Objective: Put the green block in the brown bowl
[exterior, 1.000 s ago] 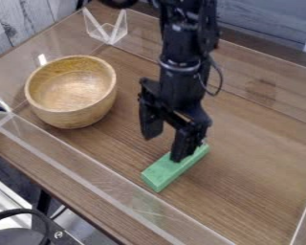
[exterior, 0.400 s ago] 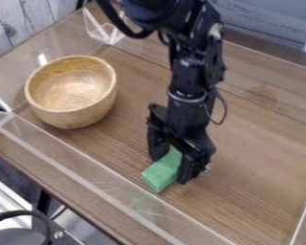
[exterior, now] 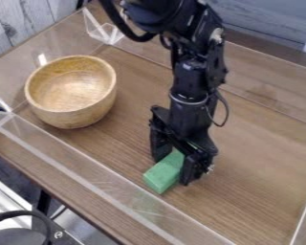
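Downward and nearer the front, the black jointed robot arm (exterior: 187,67) has moved since the earliest frame, so that its jaws, then just behind the block, are now lowered around it. The small, bright green rectangular block (exterior: 161,179) lies flat on the brown wooden worktop (exterior: 264,153), its near end showing and its far part hidden by the jaws. It looks to be in much the same spot as before, set at a slant, and it is well apart from the bowl.

The jaws stand spread wide, with nothing clenched between them. They come down from above with the block's far part between them, probably so that closing would pinch it across its narrow width, which should give a steadier hold than gripping it end to end. Whether either side already touches the block cannot be told.

Farther out, towards the upper left of the view, the round, light tan wooden bowl (exterior: 73,116) sits upright with its thick rim facing up, unmoved. Its wide mouth should make a forgiving target, needing only enough lift to carry the block over the rim. The next step appears to be closing the jaws, low enough that the block does not slip out as it rises
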### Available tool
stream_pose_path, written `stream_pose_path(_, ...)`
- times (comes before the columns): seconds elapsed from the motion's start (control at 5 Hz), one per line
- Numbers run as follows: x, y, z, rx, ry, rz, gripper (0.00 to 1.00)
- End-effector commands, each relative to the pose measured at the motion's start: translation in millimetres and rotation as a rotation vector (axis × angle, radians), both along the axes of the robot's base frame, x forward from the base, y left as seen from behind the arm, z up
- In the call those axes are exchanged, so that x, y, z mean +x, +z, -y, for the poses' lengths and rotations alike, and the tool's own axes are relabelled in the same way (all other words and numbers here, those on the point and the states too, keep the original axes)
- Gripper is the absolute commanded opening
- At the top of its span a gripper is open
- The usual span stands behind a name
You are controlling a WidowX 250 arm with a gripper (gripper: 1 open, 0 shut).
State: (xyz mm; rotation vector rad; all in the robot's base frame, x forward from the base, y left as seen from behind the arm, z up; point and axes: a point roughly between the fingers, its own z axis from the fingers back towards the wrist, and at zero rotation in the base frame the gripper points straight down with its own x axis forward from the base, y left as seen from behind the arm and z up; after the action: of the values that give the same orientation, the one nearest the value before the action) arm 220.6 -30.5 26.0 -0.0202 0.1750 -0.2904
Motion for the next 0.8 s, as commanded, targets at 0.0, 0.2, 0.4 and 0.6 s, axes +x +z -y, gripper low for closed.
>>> stream_pose_path(0.0,6.7,7.9,2.9,-0.011,-0.004,0.044,1.0)
stream_pose_path(0.2,5.9,7.9,2.9,-0.014,-0.002,0.044,1.0)
stream_pose_path(0.4,5.2,7.9,2.9,-0.018,-0.001,0.044,1.0)
stream_pose_path(0.6,5.2,8.3,2.7,-0.021,0.002,0.045,1.0)
